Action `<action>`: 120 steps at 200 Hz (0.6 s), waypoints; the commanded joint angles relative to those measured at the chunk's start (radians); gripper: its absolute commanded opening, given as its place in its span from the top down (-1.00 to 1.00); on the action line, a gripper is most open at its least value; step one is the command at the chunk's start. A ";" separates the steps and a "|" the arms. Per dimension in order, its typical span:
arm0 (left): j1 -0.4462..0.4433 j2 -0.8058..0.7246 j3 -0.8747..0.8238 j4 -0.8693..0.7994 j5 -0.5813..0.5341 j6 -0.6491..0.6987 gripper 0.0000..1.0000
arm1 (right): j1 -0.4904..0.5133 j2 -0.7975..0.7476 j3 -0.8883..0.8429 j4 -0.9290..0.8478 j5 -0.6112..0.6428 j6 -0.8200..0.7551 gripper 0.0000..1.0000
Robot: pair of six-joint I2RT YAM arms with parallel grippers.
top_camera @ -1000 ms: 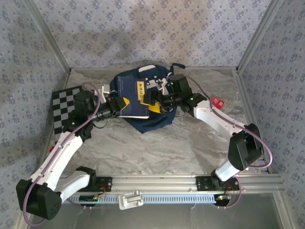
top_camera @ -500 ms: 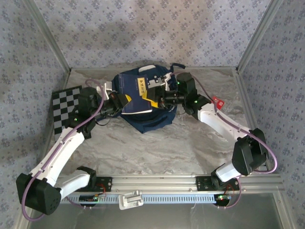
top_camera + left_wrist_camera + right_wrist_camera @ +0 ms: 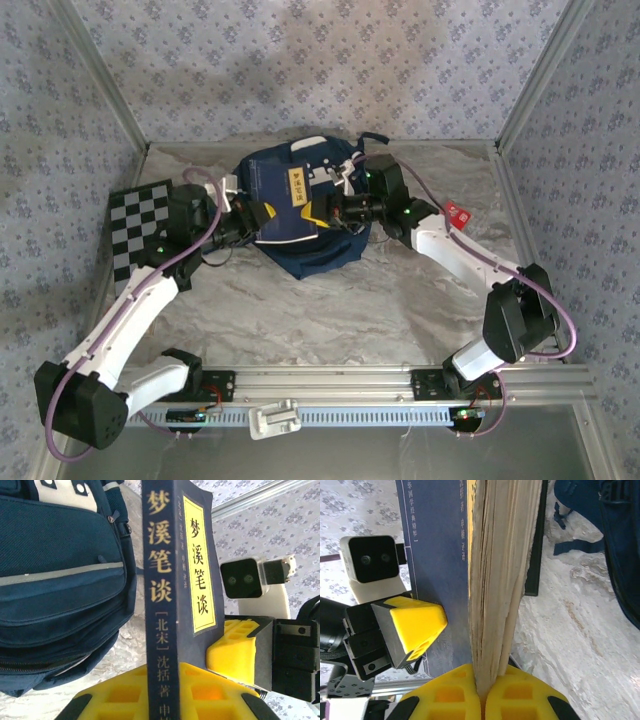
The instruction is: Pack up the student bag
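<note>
Book (image 3: 288, 205) clamped at the student bag (image 3: 310, 258).
My left pincer (image 3: 258, 215) is closed on its spine and my right pincer (image 3: 325, 212) on the page edge. The student bag slumps at the table's (image 3: 330, 310) far middle, and it looks soft and floppy, so I'd grip its opening's firmer rim.

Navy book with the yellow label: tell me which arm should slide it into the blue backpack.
Probably right. Both grippers clamp the yellow-labelled navy book; the right gripper sits over the middle of the navy fabric backpack, near its white-patched top; the left gripper is at its left edge.
</note>
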 commanded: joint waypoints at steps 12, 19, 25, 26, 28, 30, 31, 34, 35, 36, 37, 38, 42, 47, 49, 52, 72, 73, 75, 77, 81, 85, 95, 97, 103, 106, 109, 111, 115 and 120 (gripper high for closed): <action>-0.009 -0.007 0.070 -0.136 -0.045 0.160 0.16 | -0.049 -0.036 0.038 -0.193 0.077 -0.139 1.00; -0.012 -0.008 0.073 -0.165 -0.070 0.198 0.07 | -0.059 -0.050 0.036 -0.236 0.098 -0.165 1.00; -0.016 -0.007 0.076 -0.187 -0.092 0.230 0.03 | -0.069 -0.064 0.029 -0.267 0.113 -0.183 1.00; -0.017 -0.007 0.076 -0.192 -0.094 0.237 0.02 | -0.071 -0.067 0.028 -0.273 0.115 -0.186 1.00; -0.019 -0.005 0.077 -0.199 -0.103 0.249 0.00 | -0.074 -0.070 0.026 -0.282 0.120 -0.193 1.00; -0.021 -0.004 0.079 -0.205 -0.110 0.260 -0.01 | -0.077 -0.075 0.022 -0.291 0.125 -0.199 1.00; -0.022 -0.003 0.078 -0.206 -0.113 0.265 -0.01 | -0.079 -0.078 0.021 -0.296 0.126 -0.202 1.00; -0.025 0.000 0.080 -0.216 -0.122 0.282 -0.04 | -0.082 -0.085 0.018 -0.311 0.133 -0.210 1.00; -0.026 0.001 0.080 -0.217 -0.123 0.287 -0.05 | -0.083 -0.087 0.016 -0.316 0.135 -0.212 1.00; -0.028 0.002 0.081 -0.220 -0.126 0.293 -0.05 | -0.086 -0.090 0.014 -0.320 0.137 -0.215 1.00; -0.029 0.004 0.082 -0.223 -0.128 0.298 -0.06 | -0.087 -0.092 0.012 -0.325 0.139 -0.217 1.00; -0.030 0.006 0.083 -0.226 -0.131 0.303 -0.06 | -0.090 -0.095 0.010 -0.330 0.141 -0.219 1.00; -0.035 0.014 0.087 -0.236 -0.141 0.324 -0.08 | -0.096 -0.106 0.003 -0.346 0.150 -0.228 1.00; -0.042 0.026 0.090 -0.246 -0.152 0.349 -0.09 | -0.105 -0.119 -0.006 -0.366 0.162 -0.240 1.00; -0.046 0.031 0.093 -0.249 -0.159 0.359 -0.10 | -0.109 -0.124 -0.011 -0.374 0.167 -0.244 1.00; -0.051 0.039 0.095 -0.253 -0.171 0.375 -0.11 | -0.116 -0.132 -0.016 -0.387 0.173 -0.250 1.00; -0.096 0.116 0.129 -0.296 -0.254 0.470 -0.17 | -0.163 -0.189 -0.076 -0.459 0.227 -0.276 1.00; -0.099 0.121 0.131 -0.298 -0.257 0.475 -0.17 | -0.166 -0.191 -0.079 -0.464 0.230 -0.276 1.00; -0.104 0.129 0.136 -0.299 -0.262 0.486 -0.18 | -0.170 -0.195 -0.084 -0.471 0.235 -0.280 1.00; -0.110 0.137 0.141 -0.301 -0.268 0.497 -0.19 | -0.174 -0.200 -0.090 -0.479 0.241 -0.282 1.00; -0.121 0.158 0.148 -0.303 -0.285 0.518 -0.20 | -0.183 -0.214 -0.100 -0.488 0.248 -0.287 1.00; -0.134 0.176 0.156 -0.304 -0.305 0.539 -0.22 | -0.193 -0.227 -0.112 -0.497 0.250 -0.293 1.00; -0.162 0.225 0.180 -0.312 -0.357 0.592 -0.23 | -0.218 -0.249 -0.142 -0.514 0.254 -0.302 1.00; -0.167 0.235 0.185 -0.317 -0.365 0.601 -0.23 | -0.225 -0.254 -0.147 -0.517 0.254 -0.305 1.00; -0.179 0.266 0.206 -0.327 -0.384 0.630 -0.23 | -0.236 -0.267 -0.161 -0.528 0.254 -0.313 1.00; -0.185 0.282 0.216 -0.331 -0.392 0.647 -0.23 | -0.244 -0.272 -0.167 -0.536 0.254 -0.314 1.00; -0.190 0.297 0.226 -0.337 -0.402 0.660 -0.25 | -0.251 -0.275 -0.174 -0.541 0.256 -0.315 1.00; -0.194 0.304 0.233 -0.338 -0.409 0.670 -0.26 | -0.256 -0.279 -0.177 -0.548 0.255 -0.315 1.00; -0.201 0.326 0.244 -0.342 -0.421 0.689 -0.27 | -0.267 -0.284 -0.185 -0.553 0.260 -0.315 1.00; -0.214 0.350 0.261 -0.347 -0.448 0.716 -0.30 | -0.278 -0.290 -0.192 -0.579 0.265 -0.315 1.00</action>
